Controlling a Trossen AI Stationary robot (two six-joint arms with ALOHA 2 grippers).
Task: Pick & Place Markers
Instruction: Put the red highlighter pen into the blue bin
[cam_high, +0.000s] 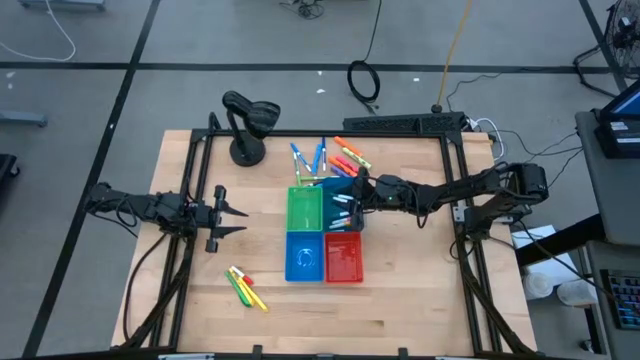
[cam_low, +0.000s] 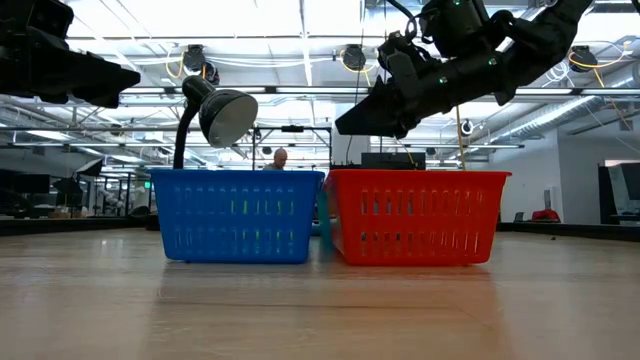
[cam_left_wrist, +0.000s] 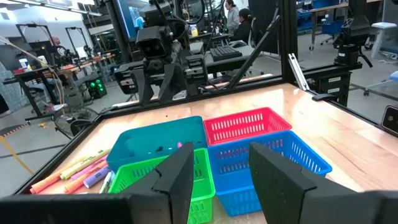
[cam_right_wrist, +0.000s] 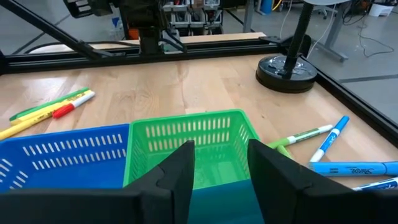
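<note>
right gripper (cam_high: 352, 192): hovers above the teal bin (cam_high: 343, 208), fingers pointing toward the green bin (cam_high: 305, 207); the jaws stand partly apart with nothing between them
markers nearest the fingers: the blue markers (cam_high: 308, 160) and the orange, yellow and pink markers (cam_high: 350, 156) lie on the table (cam_high: 400, 290) just beyond the back edge of the bins, off to one side of the fingers, not ahead of them
long axis: the blue ones fan out roughly away from the bins; the orange and pink ones lie slanted, so the wrist would likely need to turn to close across a barrel
markers in the teal bin: a few lie in it directly under the fingers
left gripper (cam_high: 235, 215): waits near the left edge of the table, fingers pointing at the bins, jaws partly apart and empty
far markers: a yellow, green and red-capped group (cam_high: 246, 288) lies well apart from the bins, below and to the side of the left fingers; the left arm is clearly nearer these
right arm pose: stretched far out from its base, wrist tipped down
judgement: the back cluster suits the right arm
risk: fingers catching the bin wall
</note>
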